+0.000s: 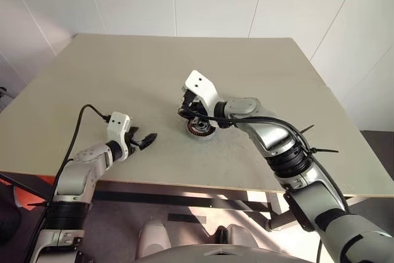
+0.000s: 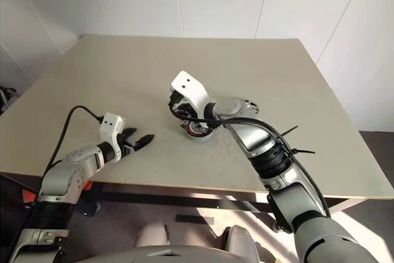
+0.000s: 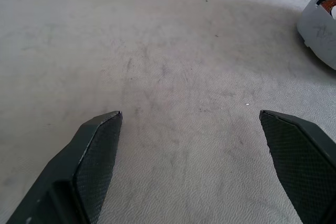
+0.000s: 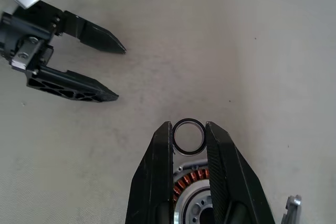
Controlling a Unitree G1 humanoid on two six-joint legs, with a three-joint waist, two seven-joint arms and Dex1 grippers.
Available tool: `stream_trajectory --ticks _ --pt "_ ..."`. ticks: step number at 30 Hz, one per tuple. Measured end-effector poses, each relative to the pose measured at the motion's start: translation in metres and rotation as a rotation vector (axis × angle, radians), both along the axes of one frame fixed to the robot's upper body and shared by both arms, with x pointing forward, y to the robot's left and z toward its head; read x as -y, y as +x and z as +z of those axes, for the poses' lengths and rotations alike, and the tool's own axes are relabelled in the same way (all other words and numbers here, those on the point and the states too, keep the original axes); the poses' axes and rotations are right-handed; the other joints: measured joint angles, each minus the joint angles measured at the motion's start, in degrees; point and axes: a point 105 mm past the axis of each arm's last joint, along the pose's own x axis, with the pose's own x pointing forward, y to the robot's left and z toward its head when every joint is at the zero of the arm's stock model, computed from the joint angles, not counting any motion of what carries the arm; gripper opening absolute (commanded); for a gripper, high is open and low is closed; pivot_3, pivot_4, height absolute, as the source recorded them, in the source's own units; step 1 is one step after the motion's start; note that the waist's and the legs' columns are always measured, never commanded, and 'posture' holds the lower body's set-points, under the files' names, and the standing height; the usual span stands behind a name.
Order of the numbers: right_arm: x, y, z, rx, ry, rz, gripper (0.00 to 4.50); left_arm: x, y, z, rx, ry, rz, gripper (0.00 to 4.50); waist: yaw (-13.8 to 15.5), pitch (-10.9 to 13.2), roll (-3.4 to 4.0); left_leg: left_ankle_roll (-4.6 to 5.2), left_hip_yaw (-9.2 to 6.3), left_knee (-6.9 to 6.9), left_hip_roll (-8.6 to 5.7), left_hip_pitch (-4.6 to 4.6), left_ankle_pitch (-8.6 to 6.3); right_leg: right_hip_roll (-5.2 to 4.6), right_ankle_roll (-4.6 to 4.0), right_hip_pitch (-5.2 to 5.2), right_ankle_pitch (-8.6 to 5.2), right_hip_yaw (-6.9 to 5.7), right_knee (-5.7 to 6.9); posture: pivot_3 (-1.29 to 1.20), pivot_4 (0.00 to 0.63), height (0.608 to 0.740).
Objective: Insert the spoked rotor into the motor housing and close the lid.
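The round grey motor housing (image 1: 201, 131) sits near the middle of the table, with copper windings (image 4: 190, 183) showing inside it. My right gripper (image 4: 188, 125) hangs just above the housing, shut on a small black-rimmed ring. A grey lid (image 2: 249, 106) peeks out from behind my right forearm, next to the housing. My left gripper (image 1: 146, 139) rests low over the table to the left of the housing, open, with nothing between its fingers (image 3: 97, 156).
The beige table (image 1: 123, 72) stretches wide behind and to both sides of the housing. Its front edge runs just below my left gripper. A black cable (image 1: 80, 124) loops up from the left wrist. White walls stand behind.
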Motion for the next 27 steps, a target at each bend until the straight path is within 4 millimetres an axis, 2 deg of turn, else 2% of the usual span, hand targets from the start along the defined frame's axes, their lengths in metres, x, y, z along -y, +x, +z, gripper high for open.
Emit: stream_trajectory --ticks 14,22,27 --pt "0.011 0.012 -0.004 0.033 -0.026 -0.048 0.57 -0.001 0.000 0.000 0.001 0.001 0.006 4.43 0.00 -0.01 -0.01 -0.04 0.00 0.01 0.00 0.10 0.02 0.00 0.00 0.02 0.00 0.04 0.13 0.00 0.000 0.740" --pt "0.016 0.017 0.014 0.077 -0.013 -0.061 0.57 0.000 0.000 0.000 0.000 0.001 0.005 4.43 0.03 -0.01 -0.01 -0.04 0.00 0.01 0.00 0.07 0.02 0.00 0.00 0.01 0.00 0.03 0.12 0.00 0.000 0.740" --pt "0.016 0.017 0.015 0.081 -0.014 -0.057 0.57 0.002 0.001 0.000 0.002 -0.005 0.000 4.43 -0.01 -0.01 -0.01 -0.04 0.01 0.01 0.00 0.08 0.02 0.00 0.00 0.01 0.00 0.03 0.12 0.00 0.000 0.740"
